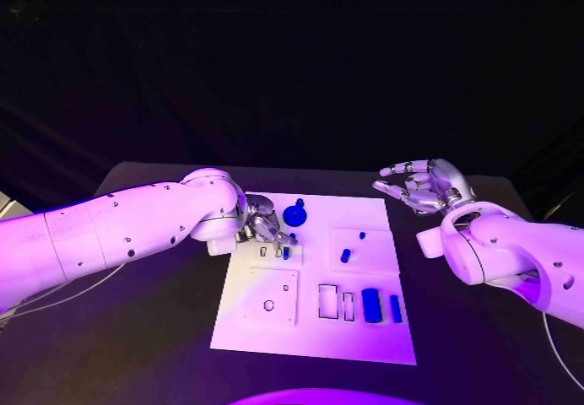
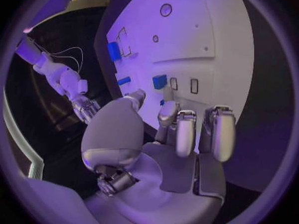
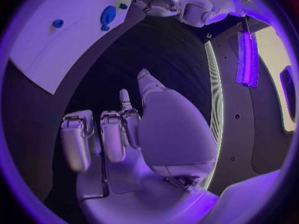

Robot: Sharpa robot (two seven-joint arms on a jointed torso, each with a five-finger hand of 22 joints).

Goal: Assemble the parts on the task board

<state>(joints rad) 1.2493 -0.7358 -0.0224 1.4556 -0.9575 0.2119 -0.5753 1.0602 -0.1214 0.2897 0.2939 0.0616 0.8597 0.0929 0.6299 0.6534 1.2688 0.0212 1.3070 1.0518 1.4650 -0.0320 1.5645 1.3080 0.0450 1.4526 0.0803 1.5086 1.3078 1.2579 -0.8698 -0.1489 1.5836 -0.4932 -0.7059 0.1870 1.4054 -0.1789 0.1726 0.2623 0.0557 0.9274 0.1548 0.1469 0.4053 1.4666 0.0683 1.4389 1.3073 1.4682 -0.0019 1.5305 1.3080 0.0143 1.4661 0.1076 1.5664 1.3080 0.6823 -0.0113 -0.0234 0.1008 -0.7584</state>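
The white task board lies mid-table. My left hand hovers over its far left part, fingers pointing down and nearly closed, with nothing seen between them. Just in front of the fingertips sit two small slots and a small blue part, also seen in the left wrist view. A round blue part stands beside that hand. A small blue peg lies mid-board. Two blue blocks rest near the right edge. My right hand is raised off the board at the far right, fingers apart and empty.
Outlined rectangular slots sit left of the blue blocks, and a square plate with holes lies at the board's near left. Black table surrounds the board on all sides.
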